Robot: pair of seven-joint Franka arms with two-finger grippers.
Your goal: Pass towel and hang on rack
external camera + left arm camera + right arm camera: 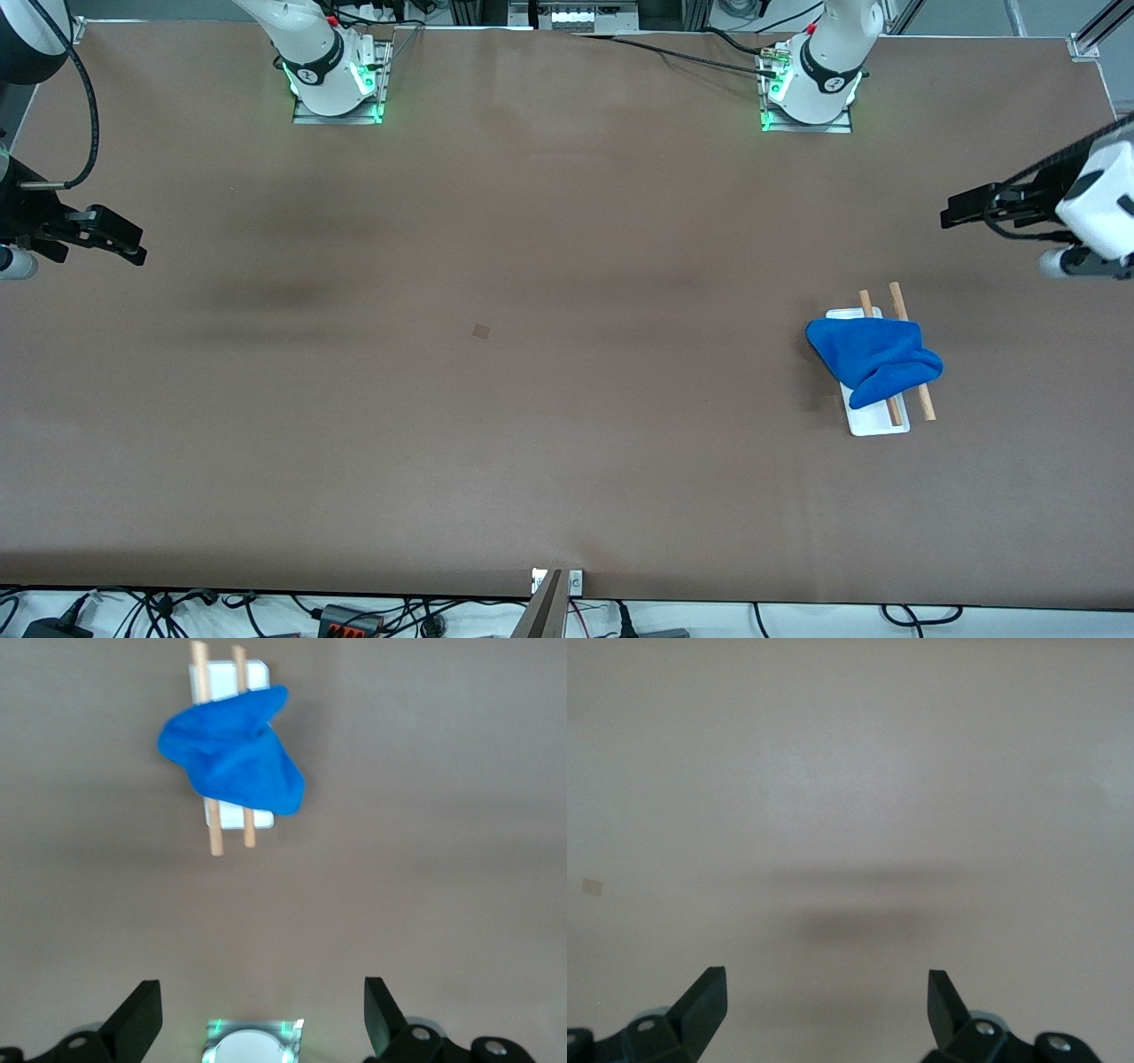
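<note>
The bright blue towel [873, 354] [235, 749] lies bunched across the two wooden rods of the rack [879, 424] [257, 673], toward the left arm's end of the table. The rod ends and part of the white base show from under it. My left gripper [946, 215] [261, 1001] hangs open and empty in the air near that end of the table, apart from the rack. My right gripper [135, 251] [824, 988] is open and empty over bare table at the right arm's end.
A small brown square mark [481, 331] sits near the table's middle. The two arm bases [337, 84] [811, 93] stand along the top edge. A metal bracket [556, 582] and cables line the edge nearest the front camera.
</note>
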